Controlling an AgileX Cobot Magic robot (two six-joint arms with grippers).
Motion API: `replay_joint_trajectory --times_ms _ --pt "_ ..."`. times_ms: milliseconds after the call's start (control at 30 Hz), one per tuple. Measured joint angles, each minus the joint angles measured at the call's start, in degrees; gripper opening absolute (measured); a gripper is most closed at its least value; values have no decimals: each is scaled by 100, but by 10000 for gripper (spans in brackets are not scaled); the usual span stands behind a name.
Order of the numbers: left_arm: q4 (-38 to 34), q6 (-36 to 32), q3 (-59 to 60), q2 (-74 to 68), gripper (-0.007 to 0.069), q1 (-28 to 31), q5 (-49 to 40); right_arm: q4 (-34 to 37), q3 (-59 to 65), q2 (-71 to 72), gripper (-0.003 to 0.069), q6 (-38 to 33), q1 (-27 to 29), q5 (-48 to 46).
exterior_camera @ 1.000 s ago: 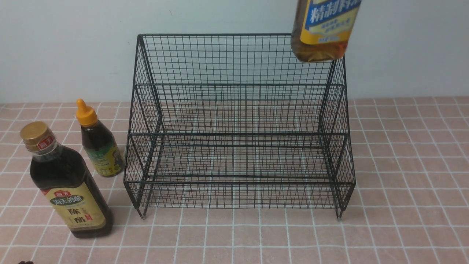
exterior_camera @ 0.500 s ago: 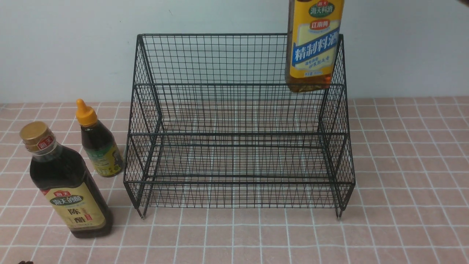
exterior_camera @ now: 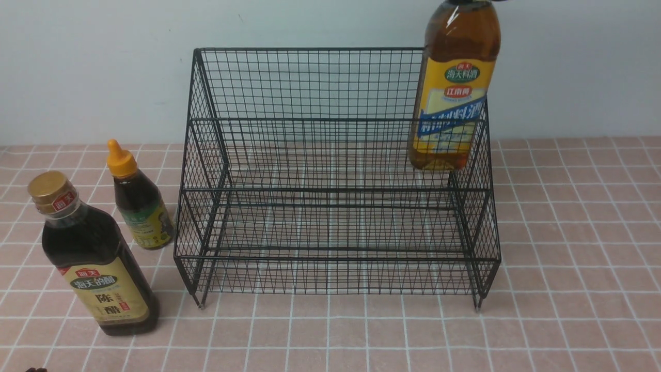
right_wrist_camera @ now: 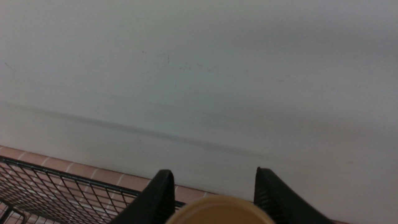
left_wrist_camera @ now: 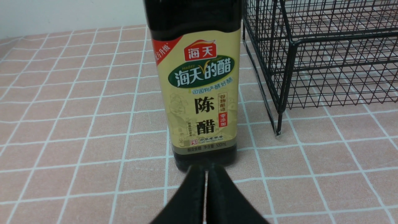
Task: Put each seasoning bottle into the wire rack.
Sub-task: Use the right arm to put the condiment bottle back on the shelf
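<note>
Right gripper (right_wrist_camera: 213,170) tight around the cap (right_wrist_camera: 217,213) of the tall yellow bottle (exterior_camera: 454,88), rack (exterior_camera: 330,170) just below; left gripper (left_wrist_camera: 205,169) closed, empty.

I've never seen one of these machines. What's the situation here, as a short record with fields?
amber bottle: upright, base inside the upper tier of the wire rack, right end; whether it touches the shelf, cannot tell
right gripper: closed on that bottle's gold cap
dark bottle: upright on the tiled table, left of the rack
small orange-nozzle bottle: upright, beside the rack's left side
left gripper: shut, empty, low before the dark bottle
not yet racked: two bottles
</note>
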State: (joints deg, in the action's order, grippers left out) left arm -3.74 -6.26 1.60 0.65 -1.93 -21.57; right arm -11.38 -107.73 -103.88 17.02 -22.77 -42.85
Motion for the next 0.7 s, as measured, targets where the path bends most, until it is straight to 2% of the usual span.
replay_joint_trajectory --times_ms 700 --pt "0 0 0 0 -7 0 0 350 0 -439 315 -109 -11 -597"
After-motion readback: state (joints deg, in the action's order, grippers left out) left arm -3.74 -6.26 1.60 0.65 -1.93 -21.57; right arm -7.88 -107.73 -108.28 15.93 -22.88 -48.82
